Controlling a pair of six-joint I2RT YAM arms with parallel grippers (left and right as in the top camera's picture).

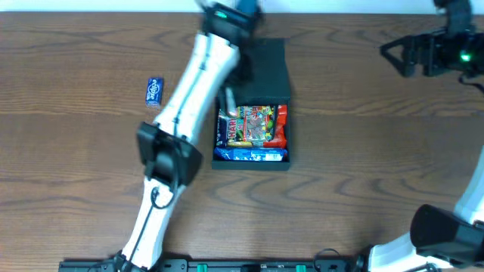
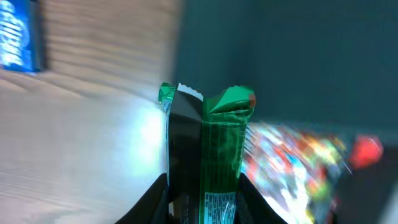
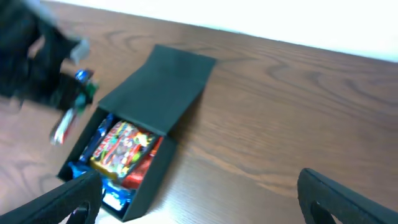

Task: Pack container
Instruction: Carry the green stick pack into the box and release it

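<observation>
The dark teal container (image 1: 270, 66) lies mid-table with its flap lid folded flat to the back and several colourful snack packets (image 1: 253, 128) in its box. My left gripper (image 1: 233, 85) hangs over the box's rear left corner, shut on a green snack packet (image 2: 214, 149) that stands up between the fingers. In the left wrist view the packet sits over the line where the lid (image 2: 280, 56) meets the wood. My right gripper (image 1: 401, 54) is far off at the back right, open and holding nothing. Its view shows the container (image 3: 163, 87) from the front right.
A blue snack packet (image 1: 154, 90) lies alone on the wooden table left of the container, also seen top left (image 2: 18, 34) in the left wrist view. The left arm (image 1: 178, 121) slants across the table from the front edge toward the box.
</observation>
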